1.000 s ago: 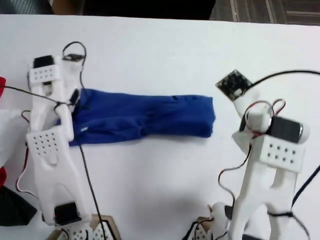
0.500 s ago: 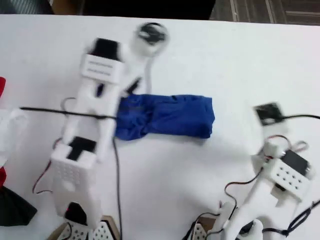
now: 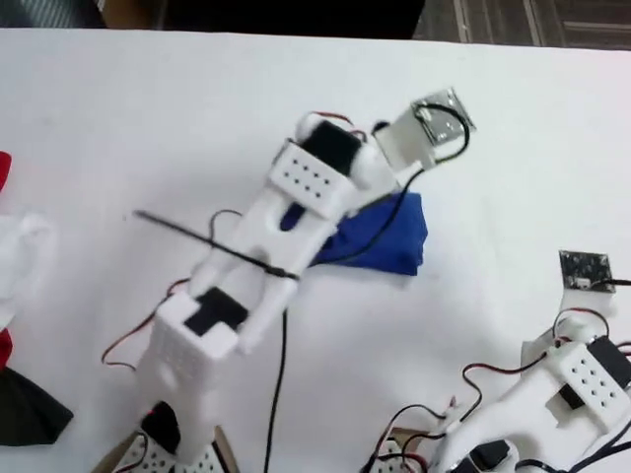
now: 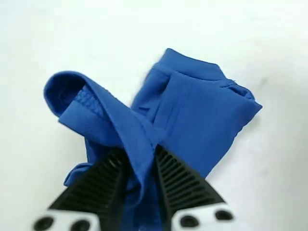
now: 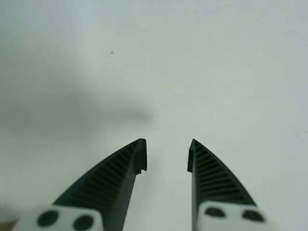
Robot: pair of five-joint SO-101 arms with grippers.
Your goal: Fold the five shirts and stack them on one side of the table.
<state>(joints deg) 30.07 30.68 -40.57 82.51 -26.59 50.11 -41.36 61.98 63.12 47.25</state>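
A blue shirt (image 3: 399,236) lies bunched near the middle of the white table (image 3: 148,118). Its left part is hidden under my left arm (image 3: 296,197), which stretches diagonally over it. In the left wrist view my left gripper (image 4: 142,161) is shut on a raised fold of the blue shirt (image 4: 202,115), with a loop of hem curling up beside the fingers. The rest of the shirt lies folded on the table beyond. My right arm (image 3: 582,379) sits at the near right corner. My right gripper (image 5: 166,149) is open over bare table and holds nothing.
At the left edge of the table lie more garments: a white one (image 3: 18,266), a bit of red (image 3: 4,168) and a black one (image 3: 30,412). Cables trail from both arms. Bare table stretches along the far side and between the arms.
My left arm has swung from the shirt's left end to the right, carrying that end over the rest, so the shirt looks much shorter. The right arm has drawn back toward the near right corner.
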